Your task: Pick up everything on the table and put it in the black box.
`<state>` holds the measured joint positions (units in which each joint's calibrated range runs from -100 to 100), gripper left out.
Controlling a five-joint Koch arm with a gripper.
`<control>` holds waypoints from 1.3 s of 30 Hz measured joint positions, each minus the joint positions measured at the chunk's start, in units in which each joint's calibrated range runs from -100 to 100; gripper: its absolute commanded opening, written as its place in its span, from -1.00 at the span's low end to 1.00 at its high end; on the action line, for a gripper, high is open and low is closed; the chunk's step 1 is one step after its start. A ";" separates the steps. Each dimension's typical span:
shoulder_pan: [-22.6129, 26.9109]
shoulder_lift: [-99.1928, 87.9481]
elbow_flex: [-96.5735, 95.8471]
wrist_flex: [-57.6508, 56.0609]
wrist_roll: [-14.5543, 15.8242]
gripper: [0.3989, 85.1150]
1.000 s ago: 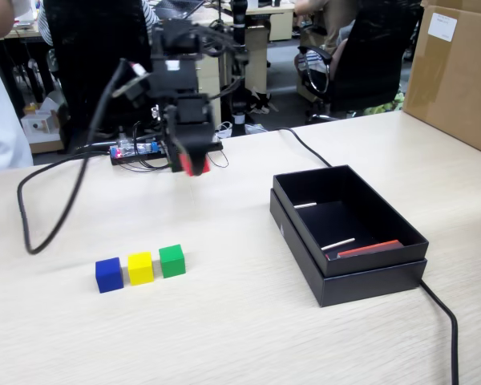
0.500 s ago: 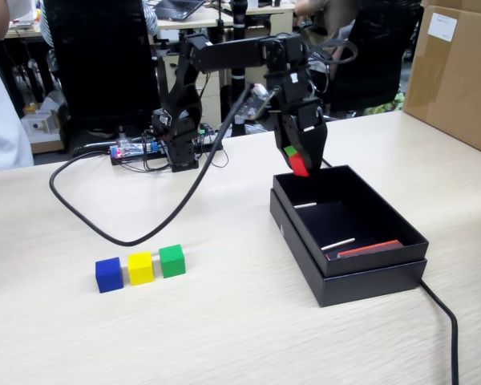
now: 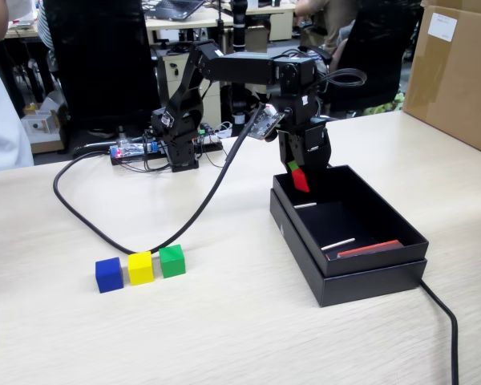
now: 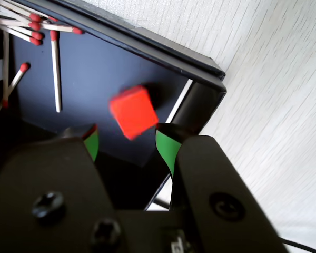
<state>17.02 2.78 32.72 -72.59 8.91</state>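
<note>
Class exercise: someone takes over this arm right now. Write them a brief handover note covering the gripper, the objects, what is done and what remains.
Gripper: jaws open above the black box, holding nothing.
Red cube: blurred, clear of both jaws, over the box interior.
Matches lie inside the box.
Left: blue cube, yellow cube and green cube, in a row on the table.

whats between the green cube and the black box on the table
Only the black cable crosses that stretch in the fixed view, running just behind the green cube; the rest of the table up to the box is bare.
</note>
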 measured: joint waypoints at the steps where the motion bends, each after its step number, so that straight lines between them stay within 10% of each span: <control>1: 0.00 0.00 0.00 0.00 0.00 -0.35; 12: -2.74 -24.47 -5.48 0.00 -0.39 -0.35; 20: -17.24 -37.67 -7.12 -0.23 -10.06 -0.02; 25: -26.32 -31.07 -7.58 -0.31 -16.17 0.10; 39: -31.40 1.68 -2.92 -0.23 -19.98 0.09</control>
<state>-14.38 4.47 29.80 -72.82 -11.06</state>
